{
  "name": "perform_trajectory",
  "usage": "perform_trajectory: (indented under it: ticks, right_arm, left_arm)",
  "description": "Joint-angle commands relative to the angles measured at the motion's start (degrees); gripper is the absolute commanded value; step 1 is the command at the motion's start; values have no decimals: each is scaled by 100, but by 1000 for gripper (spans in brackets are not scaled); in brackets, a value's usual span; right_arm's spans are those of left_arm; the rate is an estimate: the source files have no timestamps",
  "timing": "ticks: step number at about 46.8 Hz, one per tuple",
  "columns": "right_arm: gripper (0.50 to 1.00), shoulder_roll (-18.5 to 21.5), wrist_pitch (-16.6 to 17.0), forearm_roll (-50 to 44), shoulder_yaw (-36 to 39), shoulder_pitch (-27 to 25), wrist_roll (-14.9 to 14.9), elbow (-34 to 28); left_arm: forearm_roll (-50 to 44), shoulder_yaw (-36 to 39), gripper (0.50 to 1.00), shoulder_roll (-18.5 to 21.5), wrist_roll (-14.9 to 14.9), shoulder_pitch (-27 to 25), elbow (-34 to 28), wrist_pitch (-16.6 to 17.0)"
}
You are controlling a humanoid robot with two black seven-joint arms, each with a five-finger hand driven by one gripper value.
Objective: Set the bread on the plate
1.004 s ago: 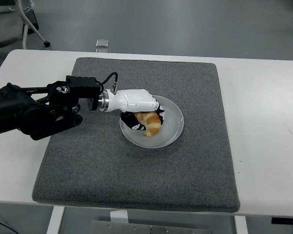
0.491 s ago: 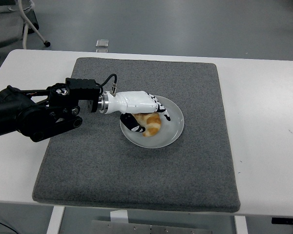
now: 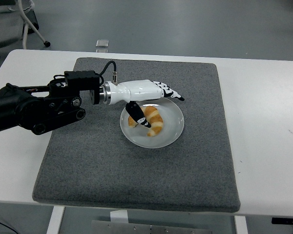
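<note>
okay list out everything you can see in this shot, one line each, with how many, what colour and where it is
bread: one, golden brown, lying on the plate
plate: one, white, centre of the mat
mat: one, grey, covering the middle of the table
table: one, white, filling most of the view
small object: one, pale, on the floor beyond the table
chair base: one, white, top left on the floor
left hand: one, white with black fingertips, fingers spread above the bread, on a black arm from the left
</note>
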Motion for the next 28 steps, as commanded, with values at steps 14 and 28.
perform_trajectory:
  ticks: [14,28]
  right_arm:
    - [930,0,0,0,-2,0,0,0]
    - [932,0,0,0,-2,0,0,0]
  left_arm:
    - [-1760,-754,994,175,9,8,-4,-5]
    - [-3633,-843,994,272,18,34,198,13]
